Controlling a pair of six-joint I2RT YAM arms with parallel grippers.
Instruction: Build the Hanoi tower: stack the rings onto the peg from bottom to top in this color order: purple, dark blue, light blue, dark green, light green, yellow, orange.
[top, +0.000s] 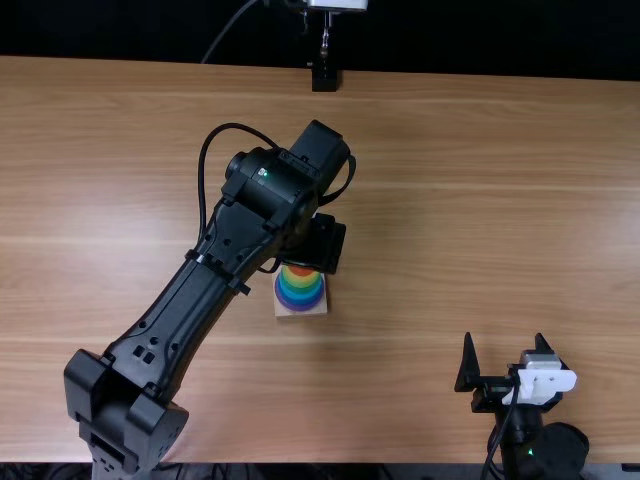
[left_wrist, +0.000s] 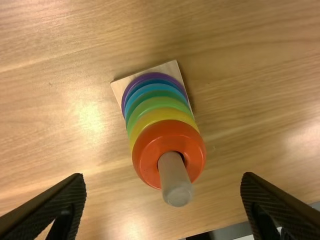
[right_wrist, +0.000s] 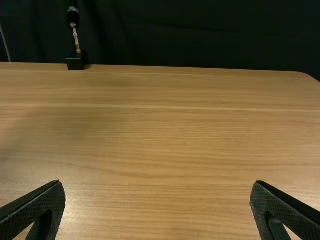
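The left claw (top: 322, 243) hangs over the middle of the surface (top: 450, 200), its fingers spread apart with nothing held; between them in the left wrist view shows the bare upper end of the peg (left_wrist: 175, 177), touching neither finger; around the peg, topmost, sits the orange ring (left_wrist: 147, 155); below it come the yellow ring (left_wrist: 160, 114), the light green ring (left_wrist: 160, 102), the dark green ring (left_wrist: 156, 93), the light blue ring (left_wrist: 155, 87), the dark blue ring (left_wrist: 154, 81) and, lowest, the purple ring (left_wrist: 154, 76); all seven are stacked on the peg, over a square wooden base (left_wrist: 172, 69) that rests on the surface; the right claw (top: 504, 341) is well apart from the tower, near the right part of the near edge, its fingers also apart and empty; at the far edge stands a small black mount (top: 325, 78), with a dark backdrop (right_wrist: 200, 35) behind it.
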